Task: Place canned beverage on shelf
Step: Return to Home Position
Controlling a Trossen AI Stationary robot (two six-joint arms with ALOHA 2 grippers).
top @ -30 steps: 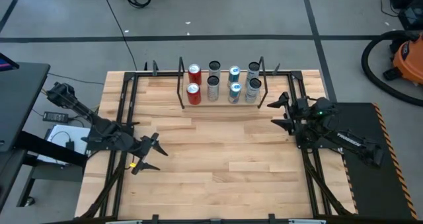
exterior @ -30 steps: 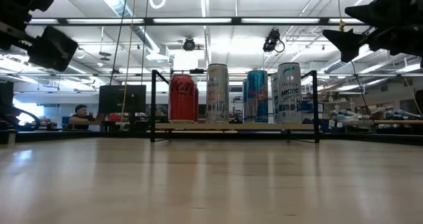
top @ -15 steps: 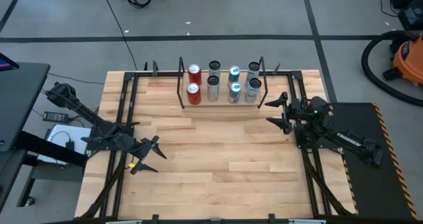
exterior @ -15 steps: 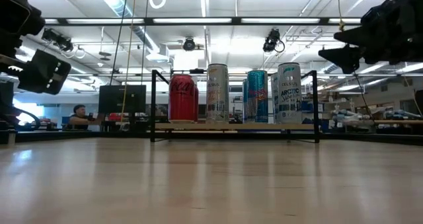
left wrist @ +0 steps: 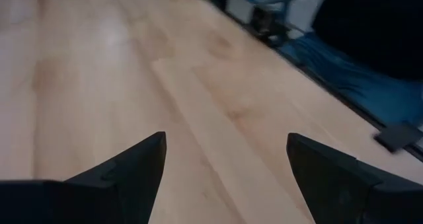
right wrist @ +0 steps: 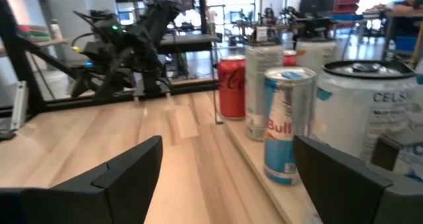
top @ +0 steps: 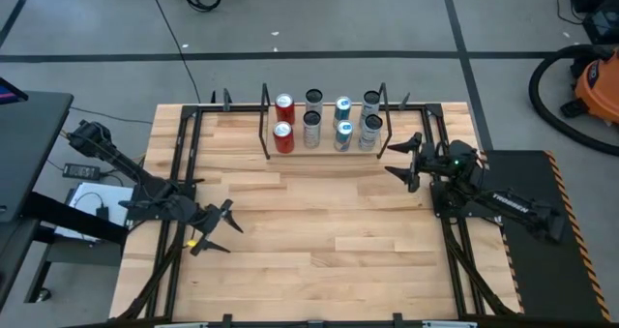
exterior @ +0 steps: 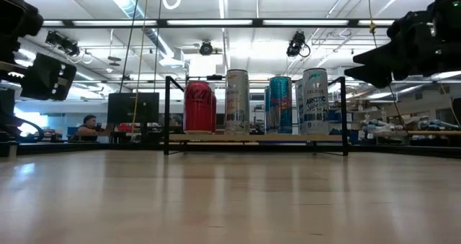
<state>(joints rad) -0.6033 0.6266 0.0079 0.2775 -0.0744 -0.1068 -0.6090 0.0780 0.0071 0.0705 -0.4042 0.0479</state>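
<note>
- My right gripper [top: 402, 160] hangs above the table with its two dark fingers [right wrist: 125, 174] spread wide and nothing between them.
- The low rack of thin black rods around a light wood board, the shelf [top: 265, 121], stands near my right fingertips, ahead of them and off to one side.
- Eight upright beverage cans stand on the shelf in four pairs, each pair one can behind the other.
- The pair of white-and-blue cans [top: 370, 117] is nearest my right fingers, at the shelf end closest to them.
- Beyond that pair, counting away from my right fingers, stand the blue-and-silver cans [top: 342, 121], the tall grey-silver cans [top: 312, 115] and the red cans [top: 283, 123].
- In the right wrist view one white-and-blue can [right wrist: 370, 112] and one blue-and-silver can [right wrist: 289, 121] stand close beside my far-side finger, neither one touching it.
- My left gripper [top: 221, 227] waits over bare light wood table [left wrist: 198, 85], its fingers [left wrist: 132, 168] also spread apart and gripping nothing.
- The shelf is well apart from my left fingers, across the table and beyond their tips.
- No can is in contact with either pair of fingers.
- In the low view the cans stand level and upright on the shelf board [exterior: 252, 137], inside the black frame.
</note>
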